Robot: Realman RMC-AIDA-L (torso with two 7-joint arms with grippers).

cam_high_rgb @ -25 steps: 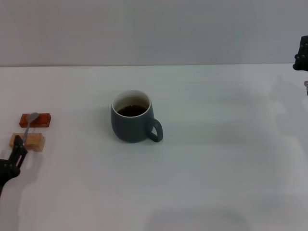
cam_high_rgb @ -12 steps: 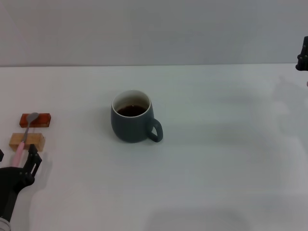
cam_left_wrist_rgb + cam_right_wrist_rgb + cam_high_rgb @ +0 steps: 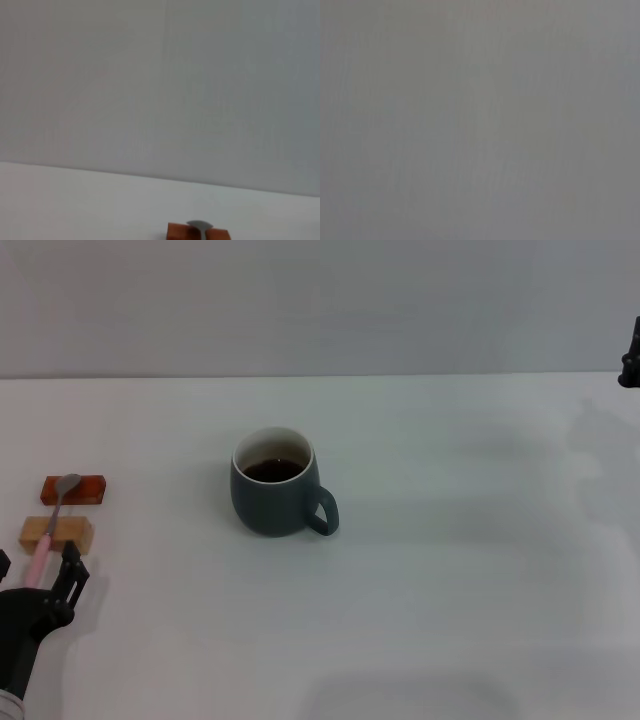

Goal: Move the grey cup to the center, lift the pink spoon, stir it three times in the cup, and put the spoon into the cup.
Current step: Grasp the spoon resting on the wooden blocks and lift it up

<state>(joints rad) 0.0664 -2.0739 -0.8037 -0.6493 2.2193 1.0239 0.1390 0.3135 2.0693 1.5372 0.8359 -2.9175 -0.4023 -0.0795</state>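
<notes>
Head view: I am seeing the grey cup (image 3: 276,496) standing mid-worktop (image 3: 450,570), handle toward the right. The pink spoon (image 3: 50,525) is lying across a red block (image 3: 73,489) and a tan block (image 3: 56,533) at far left. My left gripper (image 3: 36,575) is sitting spread around the handle's near end. My right gripper (image 3: 631,355) is showing at the far right edge; I cannot tell its state.

Left wrist view: the spoon's bowl and the red block are showing at the frame edge.

Right wrist view: I am seeing blank grey only.

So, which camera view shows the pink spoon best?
The head view: the pink spoon lies whole across the red block and tan block, handle end between the left gripper fingers. The left wrist view shows only its bowl; the right wrist view shows nothing of it.
</notes>
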